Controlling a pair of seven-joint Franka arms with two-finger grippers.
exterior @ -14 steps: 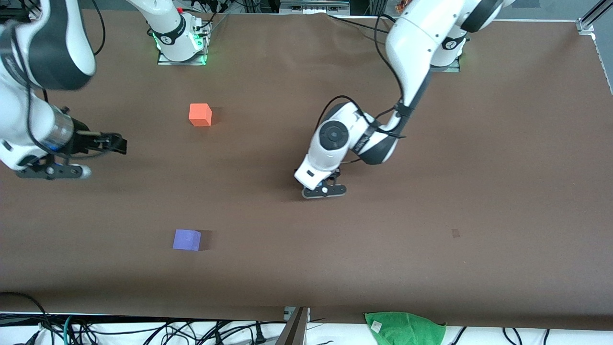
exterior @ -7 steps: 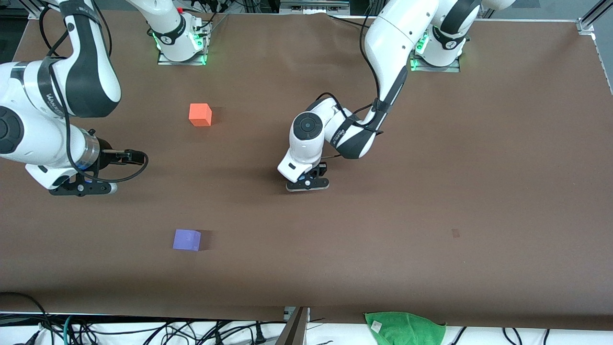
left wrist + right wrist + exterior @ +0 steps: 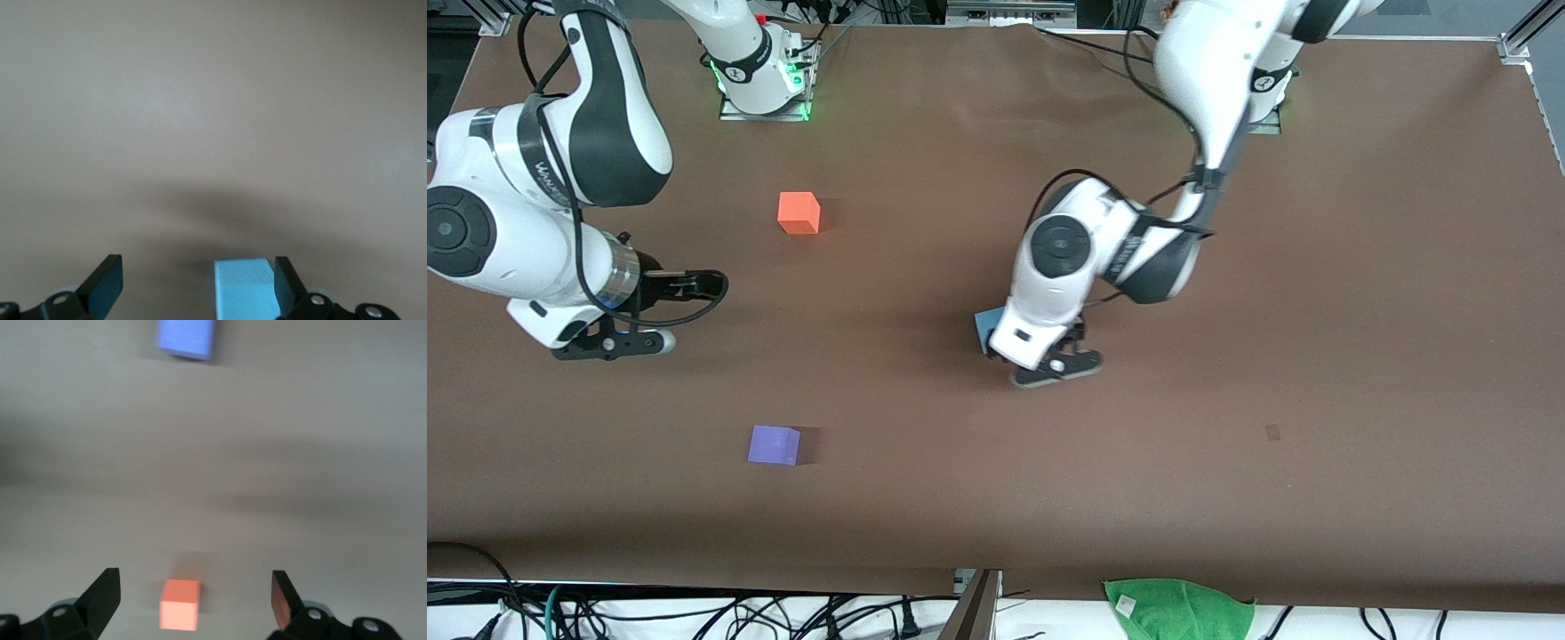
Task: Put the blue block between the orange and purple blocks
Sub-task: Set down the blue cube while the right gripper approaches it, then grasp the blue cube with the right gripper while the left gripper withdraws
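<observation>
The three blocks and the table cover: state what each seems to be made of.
Blue block: looks like matte plastic or foam; fine parallel ridges on its top face hint at printed plastic. Orange block and purple block: plain, dull, even faces, probably the same material. Table cover: matte brown sheet, faintly creased, likely paper or cloth.

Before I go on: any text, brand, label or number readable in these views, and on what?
White lettering on the dark band of the right arm: a brand mark, too small and slanted to read.
White tag on the green cloth at the table's near edge: nothing legible.
Light sky-blue matte cube, bright orange matte cube, violet-purple matte cube: plain faces, no text.
</observation>
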